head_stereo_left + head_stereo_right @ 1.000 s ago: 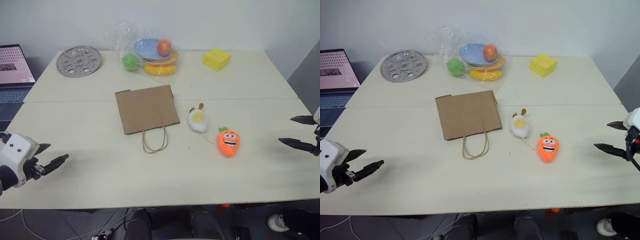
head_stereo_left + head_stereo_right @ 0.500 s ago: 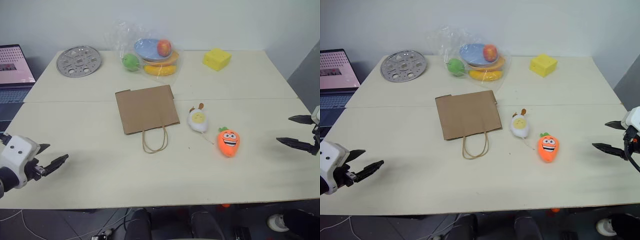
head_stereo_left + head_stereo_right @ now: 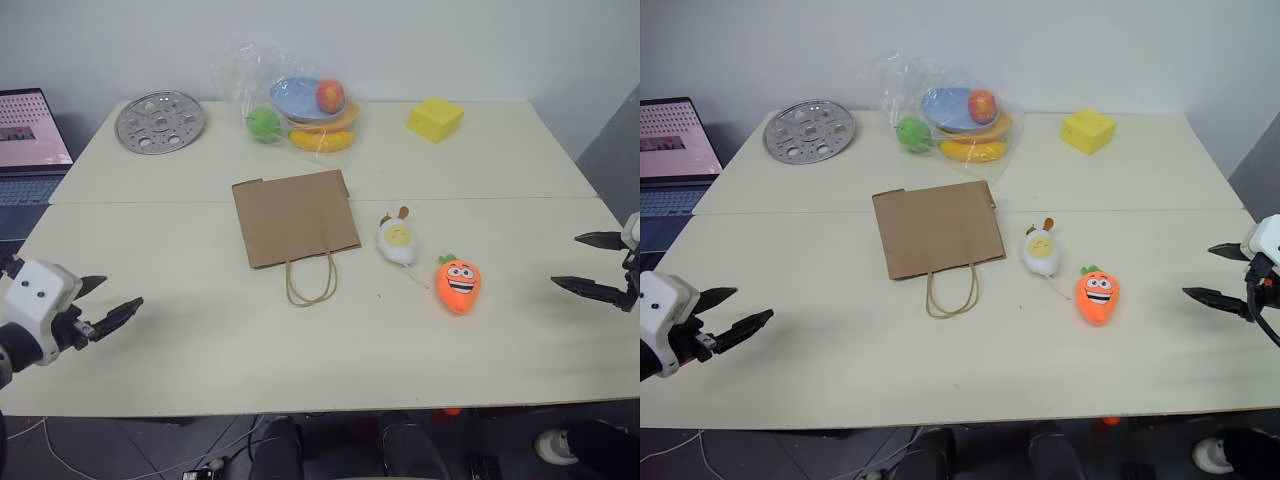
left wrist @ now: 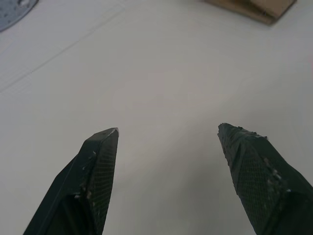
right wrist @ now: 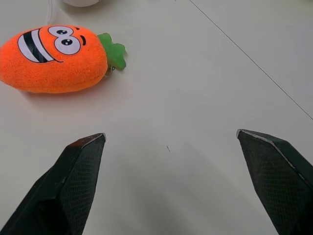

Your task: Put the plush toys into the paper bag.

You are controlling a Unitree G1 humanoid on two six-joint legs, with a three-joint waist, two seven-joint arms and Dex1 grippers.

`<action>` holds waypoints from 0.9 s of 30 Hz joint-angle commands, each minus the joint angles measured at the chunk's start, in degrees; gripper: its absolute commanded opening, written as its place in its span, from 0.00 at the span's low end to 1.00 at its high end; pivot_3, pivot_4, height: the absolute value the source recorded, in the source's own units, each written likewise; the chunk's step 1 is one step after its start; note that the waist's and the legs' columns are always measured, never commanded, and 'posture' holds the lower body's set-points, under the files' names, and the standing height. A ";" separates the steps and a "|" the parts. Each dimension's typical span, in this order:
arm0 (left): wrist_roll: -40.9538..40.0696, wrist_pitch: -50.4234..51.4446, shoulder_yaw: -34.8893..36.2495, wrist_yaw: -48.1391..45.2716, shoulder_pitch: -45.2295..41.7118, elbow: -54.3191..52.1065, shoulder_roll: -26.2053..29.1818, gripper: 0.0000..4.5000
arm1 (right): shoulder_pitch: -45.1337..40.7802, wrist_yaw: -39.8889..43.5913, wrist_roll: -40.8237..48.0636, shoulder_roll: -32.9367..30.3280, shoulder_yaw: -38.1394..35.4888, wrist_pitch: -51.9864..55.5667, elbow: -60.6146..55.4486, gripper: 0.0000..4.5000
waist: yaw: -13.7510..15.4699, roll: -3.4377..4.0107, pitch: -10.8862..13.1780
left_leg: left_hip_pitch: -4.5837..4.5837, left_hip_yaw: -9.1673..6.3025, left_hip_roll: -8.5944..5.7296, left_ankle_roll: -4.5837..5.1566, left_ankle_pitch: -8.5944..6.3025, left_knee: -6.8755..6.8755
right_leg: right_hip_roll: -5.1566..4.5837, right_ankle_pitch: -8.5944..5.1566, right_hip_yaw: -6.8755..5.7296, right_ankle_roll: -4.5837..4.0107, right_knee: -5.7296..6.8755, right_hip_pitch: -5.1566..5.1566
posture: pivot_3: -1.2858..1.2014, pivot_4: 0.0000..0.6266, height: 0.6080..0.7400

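Both grippers, left (image 3: 112,304) and right (image 3: 590,264), are hovering wide apart, empty. Bag (image 3: 295,217) is lying flat; egg (image 3: 396,240) and carrot (image 3: 458,283) beside it, unobstructed. Fruit bag (image 3: 295,100), cheese (image 3: 434,118) sitting behind.

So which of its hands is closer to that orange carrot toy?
The right hand. It hangs open off to the carrot toy's right, near the table's edge. The left hand, also open, is far across the table, beyond the paper bag.
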 commanded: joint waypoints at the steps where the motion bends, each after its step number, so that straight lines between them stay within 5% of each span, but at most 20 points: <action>1: 0.68 -4.64 -4.53 -2.98 -1.72 -4.33 0.90 0.77 | -0.08 0.26 2.06 -0.22 -2.52 1.15 -5.28 1.00 | 0.04 0.01 0.00 | 0.00 0.00 0.00 0.00 0.00 0.00 | 0.00 0.02 0.00 -0.01 0.00 0.00 | 0.52 0.24 1.00; 5: 1.75 -6.95 -8.58 -3.89 -2.76 -6.31 0.33 0.77 | 0.77 0.12 4.32 0.44 -3.33 4.54 -11.02 1.00 | 0.04 0.01 0.00 | -0.01 -0.01 0.00 0.00 0.00 -0.02 | 0.00 0.06 -0.01 -0.02 0.00 -0.01 | 0.52 0.24 1.00; 14: 13.27 -26.91 -30.61 -5.97 -11.23 -3.18 -4.73 0.77 | 3.05 -3.11 13.07 4.30 0.20 14.61 -36.14 1.00 | 0.24 0.00 -0.03 | -0.03 -0.07 -0.01 0.00 0.00 0.02 | 0.02 0.10 -0.01 0.06 0.00 0.03 | 0.52 0.24 1.00; 27: 20.37 -45.17 -40.07 -2.14 -24.41 16.52 -12.85 0.77 | 5.10 -8.26 15.84 7.48 1.28 19.74 -45.41 1.00 | 1.11 0.00 -0.04 | -0.06 -0.16 -0.04 0.00 0.00 0.06 | 0.04 0.35 -0.03 0.30 0.00 0.04 | 0.52 0.24 1.00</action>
